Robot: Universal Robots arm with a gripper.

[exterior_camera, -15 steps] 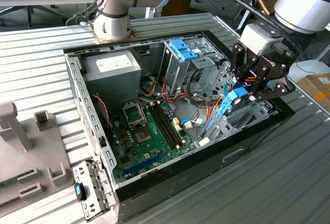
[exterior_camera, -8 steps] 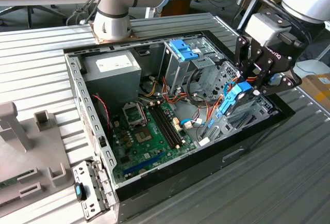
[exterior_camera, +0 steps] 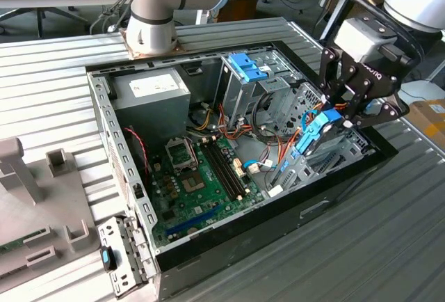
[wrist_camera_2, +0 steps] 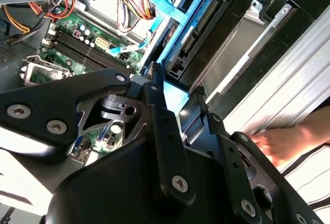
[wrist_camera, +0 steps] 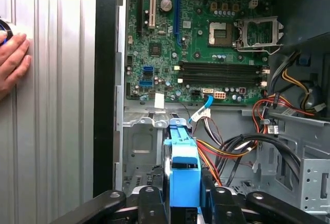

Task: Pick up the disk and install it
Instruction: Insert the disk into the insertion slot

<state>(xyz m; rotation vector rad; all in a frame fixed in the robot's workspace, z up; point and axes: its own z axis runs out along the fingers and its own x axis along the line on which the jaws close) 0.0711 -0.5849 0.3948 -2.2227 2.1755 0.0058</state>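
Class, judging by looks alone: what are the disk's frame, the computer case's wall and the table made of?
The disk: frame bright blue, smooth, likely moulded plastic. Case wall: bare grey, punched holes, probably sheet steel. Table: pale grey, ribbed, dull sheen, likely aluminium.

The tool (wrist_camera: 184, 199) is around the disk (wrist_camera: 184, 175), with its two black fingers (wrist_camera: 153, 201) part open on both sides of the bright blue frame. The disk is standing on its edge close to the grey metal bay (wrist_camera: 139, 144) of the open computer case. Beyond the bay, the green motherboard (wrist_camera: 206, 43) is showing its processor socket (wrist_camera: 258, 30) and long black memory slots (wrist_camera: 221, 72). A bundle of orange, red, yellow and black cables (wrist_camera: 242, 146) is running just beside the disk. Outside the black case wall (wrist_camera: 105, 79), a person's hand (wrist_camera: 13, 64) is resting on the ribbed grey worktop (wrist_camera: 62, 131).
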